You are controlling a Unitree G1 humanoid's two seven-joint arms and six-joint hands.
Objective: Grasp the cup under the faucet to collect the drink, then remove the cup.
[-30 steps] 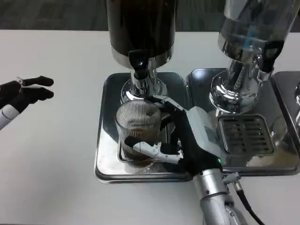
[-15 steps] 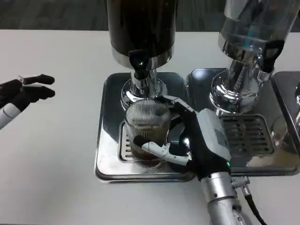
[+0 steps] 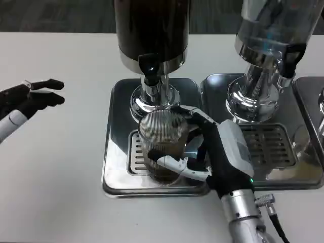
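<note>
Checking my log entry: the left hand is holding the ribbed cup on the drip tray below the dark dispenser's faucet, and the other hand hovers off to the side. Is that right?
Wrong hand. In the head view the right hand holds the ribbed cup on the drip tray below the faucet; the left hand hovers aside.

Silver right forearm (image 3: 242,215) with a black cable, white-backed right hand (image 3: 220,154), black-fingered left hand (image 3: 29,97).

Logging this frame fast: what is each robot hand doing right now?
Left robot hand: open, holding nothing, out over the table.
Right robot hand: holding the cup below the faucet.
</note>
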